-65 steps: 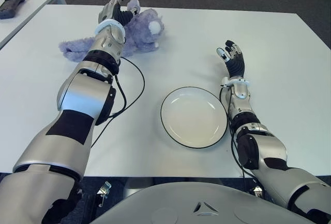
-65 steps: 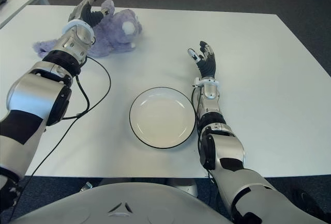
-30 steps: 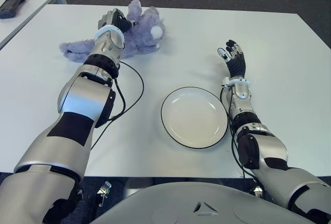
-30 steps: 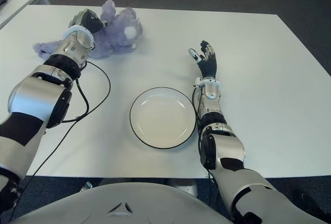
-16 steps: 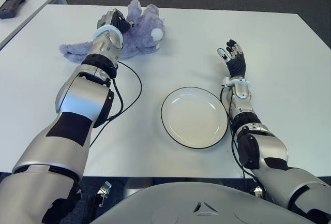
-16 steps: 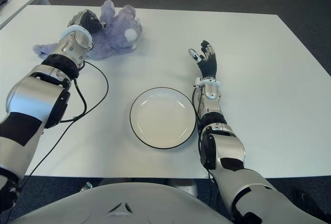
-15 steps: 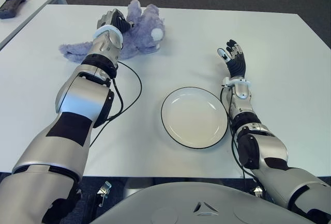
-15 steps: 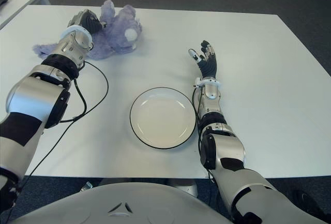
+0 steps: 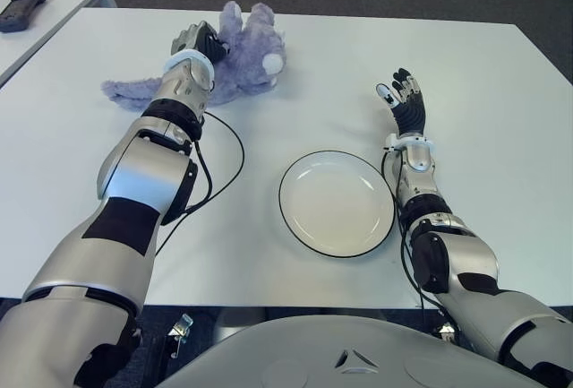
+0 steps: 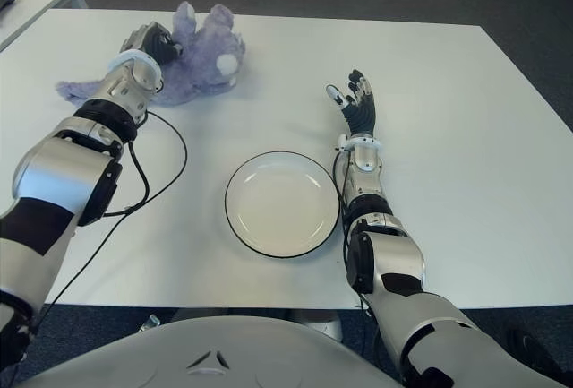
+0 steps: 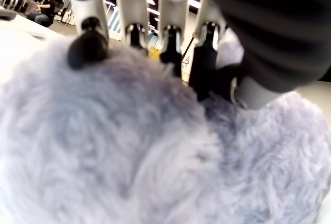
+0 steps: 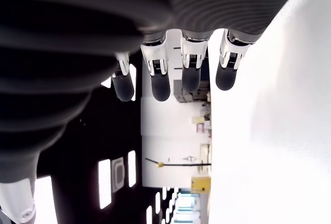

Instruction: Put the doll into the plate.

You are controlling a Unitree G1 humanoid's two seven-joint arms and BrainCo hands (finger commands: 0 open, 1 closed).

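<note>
One fluffy lavender doll (image 9: 243, 52) sits gripped by left hand (image 9: 199, 40).

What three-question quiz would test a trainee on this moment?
1. True or false: the purple plush doll already lies in the white plate.
2. Which hand is at the doll? A) left hand B) right hand
3. Fill in: the right hand shows beside the plate's ____ side, fingers spread, holding nothing.

Key: 1 false, the doll lies on the white table at the far left and the plate holds nothing; 2 A, its fingers press into the fur; 3 right.
</note>
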